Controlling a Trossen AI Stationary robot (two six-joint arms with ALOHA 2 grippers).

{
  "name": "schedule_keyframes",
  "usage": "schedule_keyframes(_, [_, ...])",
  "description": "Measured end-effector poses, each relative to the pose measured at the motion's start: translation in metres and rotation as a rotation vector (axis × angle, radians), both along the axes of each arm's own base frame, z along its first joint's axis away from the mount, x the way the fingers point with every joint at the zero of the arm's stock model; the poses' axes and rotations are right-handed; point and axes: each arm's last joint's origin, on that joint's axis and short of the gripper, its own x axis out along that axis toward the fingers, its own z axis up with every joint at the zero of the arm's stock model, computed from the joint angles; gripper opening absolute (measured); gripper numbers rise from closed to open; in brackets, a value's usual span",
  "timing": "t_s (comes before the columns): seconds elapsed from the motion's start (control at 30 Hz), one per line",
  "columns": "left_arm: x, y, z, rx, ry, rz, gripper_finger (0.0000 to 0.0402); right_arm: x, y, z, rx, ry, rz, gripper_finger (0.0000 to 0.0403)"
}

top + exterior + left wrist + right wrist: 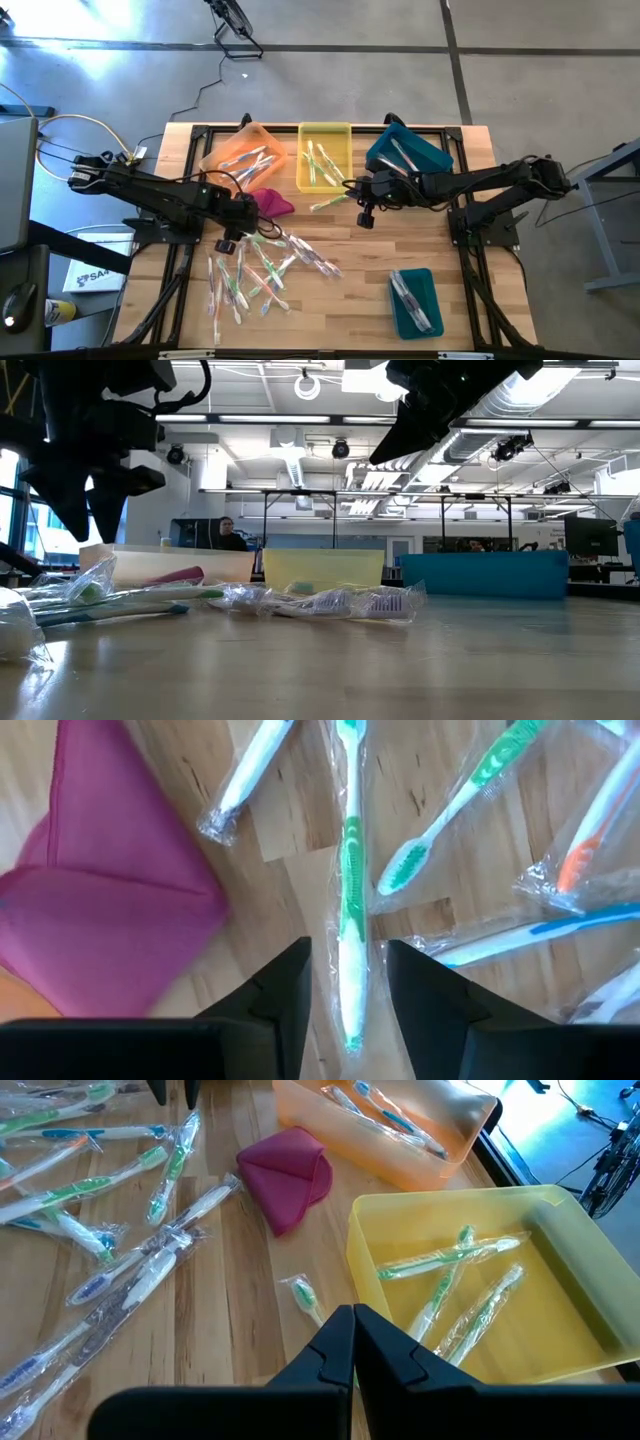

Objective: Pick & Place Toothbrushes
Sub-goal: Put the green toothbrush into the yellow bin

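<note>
Now green toothbrush lies between left jaws.

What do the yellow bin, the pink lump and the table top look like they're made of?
Yellow bin: looks like glossy, see-through plastic, light glowing through its walls. Pink lump: soft matte cloth, folded with creases. Table top: wood, probably butcher-block, with visible grain and plank joints.

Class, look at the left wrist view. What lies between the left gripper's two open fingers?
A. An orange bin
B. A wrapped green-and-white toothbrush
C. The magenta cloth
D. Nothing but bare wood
B: the left gripper stands open, with a wrapped green-and-white toothbrush running between its fingers; the magenta cloth lies off to one side.
</note>
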Motion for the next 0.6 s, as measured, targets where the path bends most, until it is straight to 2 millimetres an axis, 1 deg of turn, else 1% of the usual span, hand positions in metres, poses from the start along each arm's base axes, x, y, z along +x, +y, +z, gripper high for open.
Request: schedule_keyframes(0.6, [-0.0029,-0.0004,-0.0028,-0.012,0.051,-0.028,0.0129,0.0000,0.0002,0.0000,0.004,-0.001,0.001,0.0002])
